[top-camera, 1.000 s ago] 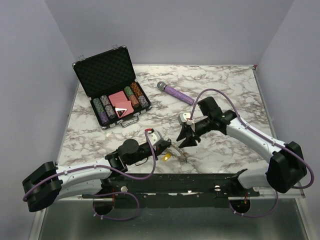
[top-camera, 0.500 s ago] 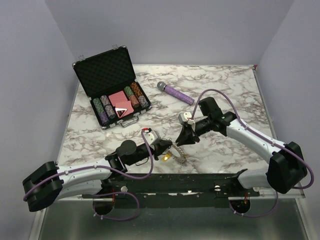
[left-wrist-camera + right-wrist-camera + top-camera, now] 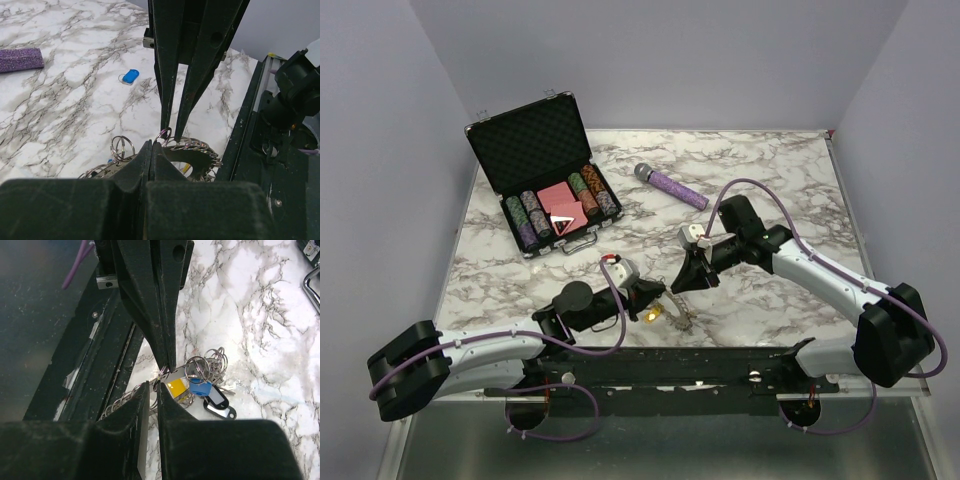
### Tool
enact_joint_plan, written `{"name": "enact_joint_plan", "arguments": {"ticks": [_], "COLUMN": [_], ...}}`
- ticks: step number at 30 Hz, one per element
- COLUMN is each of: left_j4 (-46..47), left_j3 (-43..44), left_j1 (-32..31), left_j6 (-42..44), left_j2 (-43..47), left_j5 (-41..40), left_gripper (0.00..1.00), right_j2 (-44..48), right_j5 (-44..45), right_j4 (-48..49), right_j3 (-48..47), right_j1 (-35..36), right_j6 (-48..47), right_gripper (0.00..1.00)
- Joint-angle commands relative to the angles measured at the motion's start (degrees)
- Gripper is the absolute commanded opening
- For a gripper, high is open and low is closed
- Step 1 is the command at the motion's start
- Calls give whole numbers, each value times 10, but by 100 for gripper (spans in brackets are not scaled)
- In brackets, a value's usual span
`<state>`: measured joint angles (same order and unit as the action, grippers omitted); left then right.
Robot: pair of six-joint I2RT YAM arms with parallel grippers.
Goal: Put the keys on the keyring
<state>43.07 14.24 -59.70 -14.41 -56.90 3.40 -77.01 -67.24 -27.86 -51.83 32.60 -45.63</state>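
Two arms met at the keyring [image 3: 676, 314], the reference for every position below; it was held up above the near edge of the marble table [image 3: 770, 170].

Far left of the keyring and further back, an open poker chip case [image 3: 525, 135] held rows of chips in its tray. The left arm [image 3: 490, 345] extended toward the keyring from the near left. The left gripper [image 3: 152, 146] had its jaws pressed flat together on the keyring's toothed rim.

Just left of the keyring lay a yellow-capped key [image 3: 176, 388]. A blue-capped key [image 3: 200, 388] and a black-capped key [image 3: 220, 408] lay bunched against it, beneath several small split rings [image 3: 206, 366].

Straight behind the keyring, well apart, lay a purple microphone [image 3: 672, 186]. The left wrist view showed a second, loose blue key [image 3: 131, 76] on the marble beyond the keyring, apart from the bunch.

Just behind and right of the keyring, the right gripper [image 3: 153, 386] pointed leftward at the rim. Its jaws stood narrowly apart around a small wire loop, and whether they clamped that loop could not be told. The right arm [image 3: 820, 270] extended away to the near right.
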Motion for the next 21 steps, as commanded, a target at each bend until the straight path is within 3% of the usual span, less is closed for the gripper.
{"name": "enact_joint_plan", "arguments": {"ticks": [1, 9, 15, 21], "left_j4": [58, 68, 74, 90], "left_j3": [-5, -9, -11, -19], "left_j1": [1, 1, 1, 1], "left_j6": [-18, -24, -28, -29], "left_j2": [0, 0, -2, -4], "left_j5": [-16, -23, -22, -9], "left_gripper": [0, 0, 0, 0], "right_j2": [0, -5, -16, -24], "right_j5": [-25, -37, -38, -26], "right_j4": [15, 25, 28, 8], "right_j3": [7, 7, -1, -28], "right_j1": [-2, -2, -1, -1], "right_j6": [15, 41, 70, 94], "right_gripper": [17, 12, 0, 0]}}
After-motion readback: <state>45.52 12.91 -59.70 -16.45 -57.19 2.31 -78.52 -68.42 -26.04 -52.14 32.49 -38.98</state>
